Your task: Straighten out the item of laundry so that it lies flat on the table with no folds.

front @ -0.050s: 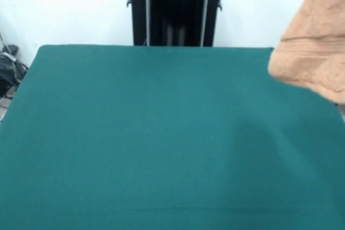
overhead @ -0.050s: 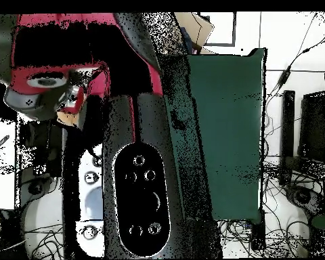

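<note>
The item of laundry (front @ -0.050s: 312,47), a tan terry towel, hangs bunched in the air at the right edge of the front view. Its lower edge sits over the far right part of the table (front @ -0.050s: 135,133), and its top runs out of the picture. What holds it is cut off. A faint shadow lies on the green top below it. In the overhead view the red and black arm (overhead @ -0.050s: 43,84) reaches to the upper left, beside the table (overhead @ -0.050s: 226,135). A small tan patch of the towel (overhead @ -0.050s: 67,118) shows just under the arm's end. The gripper itself shows only in the overhead view.
The black pedestal (front @ -0.050s: 175,9) stands behind the table's far edge. Cables and dark gear (front @ -0.050s: 8,68) lie on the floor at the left. In the overhead view, cables and black boxes (overhead @ -0.050s: 307,128) sit beyond the table's edge.
</note>
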You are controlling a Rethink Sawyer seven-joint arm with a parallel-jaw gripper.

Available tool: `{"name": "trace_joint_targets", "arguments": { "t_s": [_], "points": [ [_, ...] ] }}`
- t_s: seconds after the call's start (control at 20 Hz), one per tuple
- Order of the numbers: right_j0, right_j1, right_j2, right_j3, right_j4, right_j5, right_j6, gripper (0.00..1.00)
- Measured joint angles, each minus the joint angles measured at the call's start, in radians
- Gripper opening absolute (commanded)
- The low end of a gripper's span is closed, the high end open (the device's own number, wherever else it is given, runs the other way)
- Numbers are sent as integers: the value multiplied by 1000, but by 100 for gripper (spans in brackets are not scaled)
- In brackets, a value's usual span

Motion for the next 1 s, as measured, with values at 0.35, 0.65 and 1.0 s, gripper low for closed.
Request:
{"name": "trace_joint_targets", "arguments": {
  "t_s": [0.35, 0.65, 1.0],
  "points": [
    [-15, -44, -22, 187, 31, -304, 0, 0],
    [-51, -62, -19, 355, 124, -520, 0, 0],
    [-138, -94, 12, 563, 336, -685, 0, 0]
  ]
}}
